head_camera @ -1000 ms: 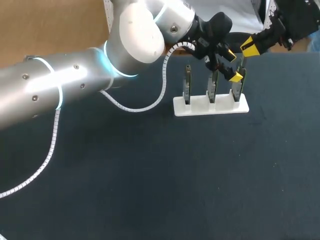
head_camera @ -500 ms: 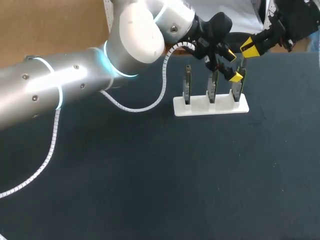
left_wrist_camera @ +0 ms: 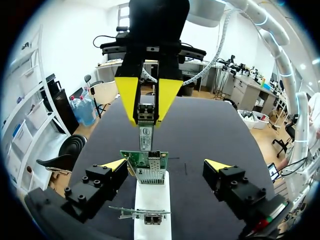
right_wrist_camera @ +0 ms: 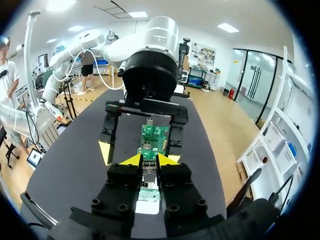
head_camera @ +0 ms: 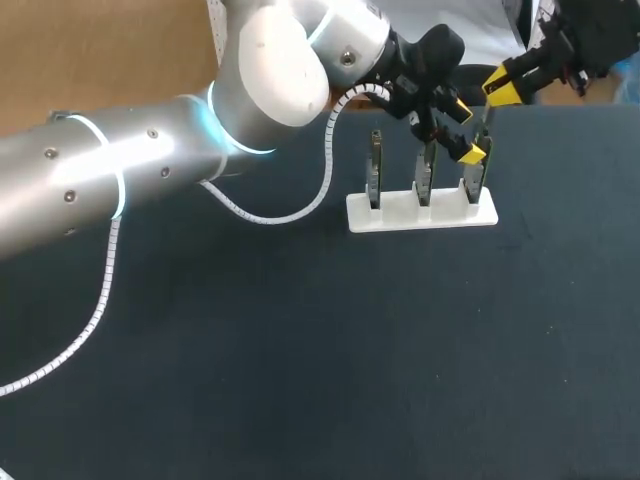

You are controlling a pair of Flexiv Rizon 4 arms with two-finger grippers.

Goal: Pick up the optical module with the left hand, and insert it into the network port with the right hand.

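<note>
The left arm (head_camera: 120, 170) is stretched in from the left across the table (head_camera: 300, 350). The left gripper (head_camera: 466, 130) is held with its fingers spread wide, flanking the rightmost board (left_wrist_camera: 145, 161) in the white rack (head_camera: 420, 212). The optical module (left_wrist_camera: 144, 134) is clamped upright in the right gripper (head_camera: 500, 88), just above that board's upper edge.

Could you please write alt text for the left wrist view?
The right gripper holds the optical module upright, directly over a green circuit board standing in a white holder. The left gripper is open, with the board between its fingers.
</note>
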